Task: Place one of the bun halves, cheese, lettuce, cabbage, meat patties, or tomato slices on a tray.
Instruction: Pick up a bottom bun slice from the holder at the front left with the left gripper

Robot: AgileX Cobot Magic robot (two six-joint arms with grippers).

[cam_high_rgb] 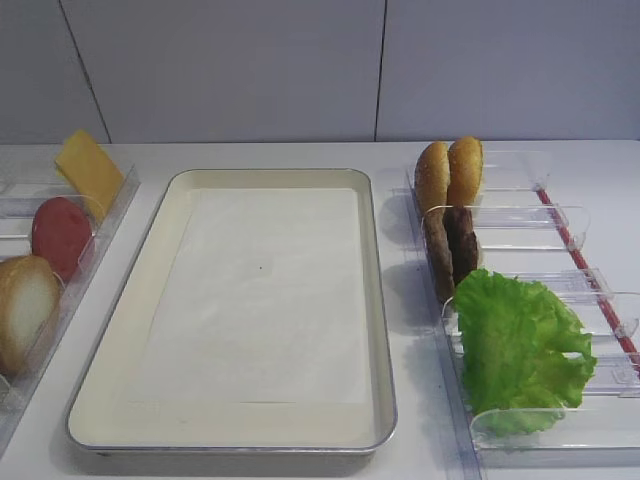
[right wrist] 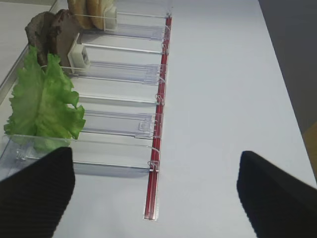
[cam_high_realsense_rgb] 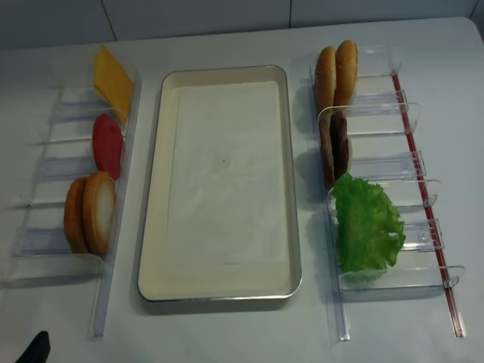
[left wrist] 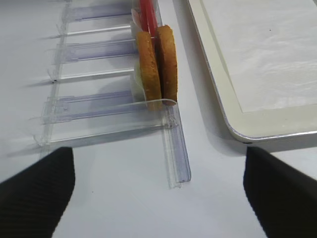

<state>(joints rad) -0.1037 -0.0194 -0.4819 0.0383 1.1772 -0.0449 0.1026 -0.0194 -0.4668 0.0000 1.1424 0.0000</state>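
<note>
The cream tray (cam_high_realsense_rgb: pixel 151 227) lies mid-table, holding only its paper liner. On the left stand two bun halves (cam_high_realsense_rgb: pixel 91 212), a tomato slice (cam_high_realsense_rgb: pixel 107 145) and the cheese (cam_high_realsense_rgb: pixel 112 76). On the right stand two more bun halves (cam_high_realsense_rgb: pixel 336 68), the meat patties (cam_high_realsense_rgb: pixel 334 147) and the lettuce (cam_high_realsense_rgb: pixel 367 223). Cabbage is out of view. My left gripper (left wrist: pixel 158 198) is open over bare table, short of the near buns (left wrist: pixel 157 62). My right gripper (right wrist: pixel 156 198) is open too, with the lettuce (right wrist: pixel 44 99) ahead of its left finger. Neither holds anything.
Clear plastic racks hold the food on the left (cam_high_realsense_rgb: pixel 45 257) and on the right (cam_high_realsense_rgb: pixel 408 280). A red strip (right wrist: pixel 156 163) edges the right rack. The tray's near corner (left wrist: pixel 233 124) sits right of the left rack's rail (left wrist: pixel 178 158). A wall stands behind the table.
</note>
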